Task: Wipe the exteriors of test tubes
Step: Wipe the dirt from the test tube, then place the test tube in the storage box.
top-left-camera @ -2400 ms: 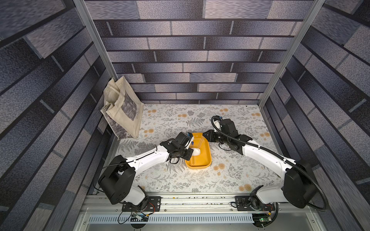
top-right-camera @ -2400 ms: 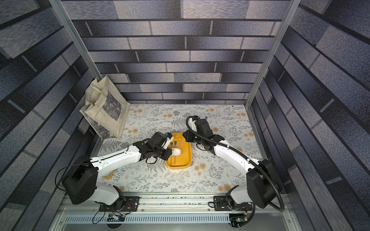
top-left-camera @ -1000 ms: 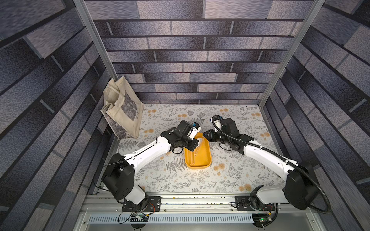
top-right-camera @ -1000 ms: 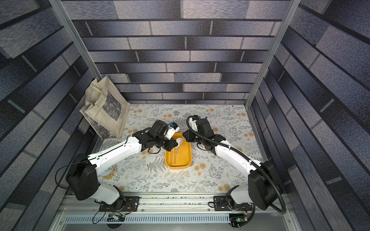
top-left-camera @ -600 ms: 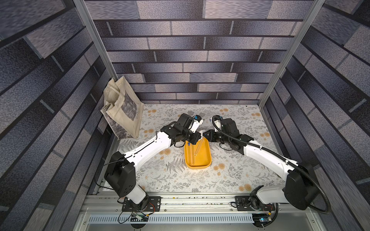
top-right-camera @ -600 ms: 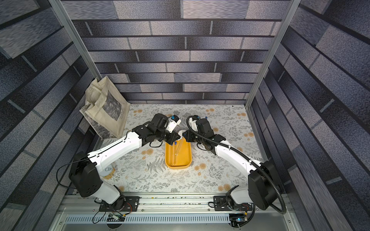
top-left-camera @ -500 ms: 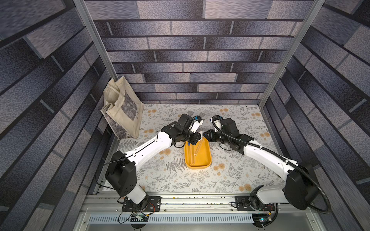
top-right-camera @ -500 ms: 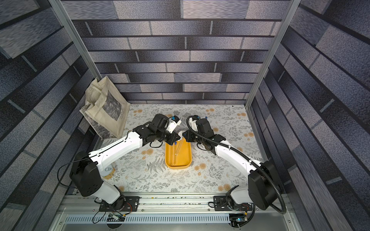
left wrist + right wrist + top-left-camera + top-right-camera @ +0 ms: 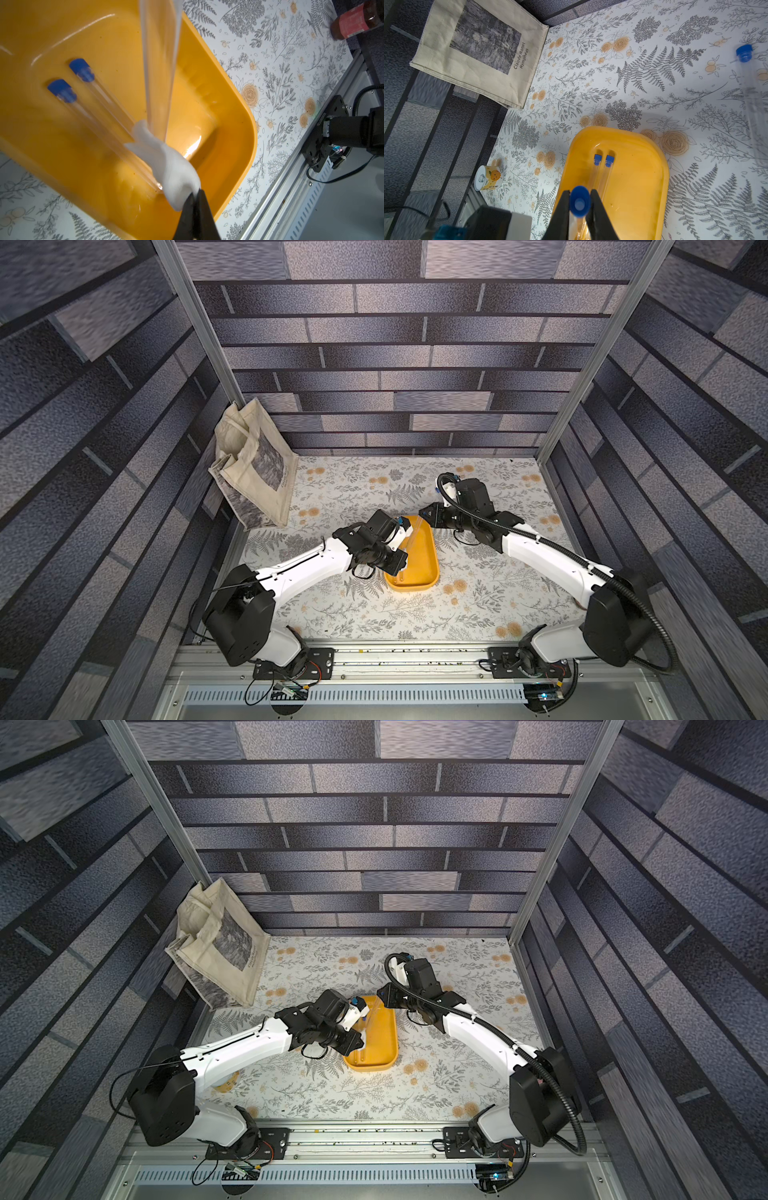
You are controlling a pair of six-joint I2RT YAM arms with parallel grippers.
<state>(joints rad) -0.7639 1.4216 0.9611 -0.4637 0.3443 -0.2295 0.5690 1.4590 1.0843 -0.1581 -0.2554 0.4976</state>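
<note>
Inside a booth of brick-patterned walls [image 9: 395, 344], two white robot arms meet over a floral-print table [image 9: 478, 601]. A canvas tote bag [image 9: 257, 472] leans in the corner, well beyond the left pincer [image 9: 195, 196]. A glossy yellow tray [image 9: 434, 568] sits between the two pincers.

The right pincer [image 9: 579, 200] is clamped narrow on the blue-capped end of one test tube [image 9: 159, 72]. The tube's long axis slants from that pincer down across the tray toward the left pincer. The left pincer is pinched tight on a white wiping cloth [image 9: 172, 164], which bunches against the held tube at the end away from the cap, just ahead of the pincer's tips.

The wipe looks set to turn on drawing the cloth along that axis toward the cap. The left arm is nearer the cloth end, and the right arm serves as anchor.

Two more capped tubes [image 9: 104, 93] lie side by side on the tray floor beneath the held one, close enough that the cloth could brush them. Another tube [image 9: 753, 108] lies on the flat table outside the tray, well apart from the right pincer. A small orange-print can [image 9: 490, 177] stands near the table's edge, past the tray's other side. Room above the tray appears ample for the stroke.
</note>
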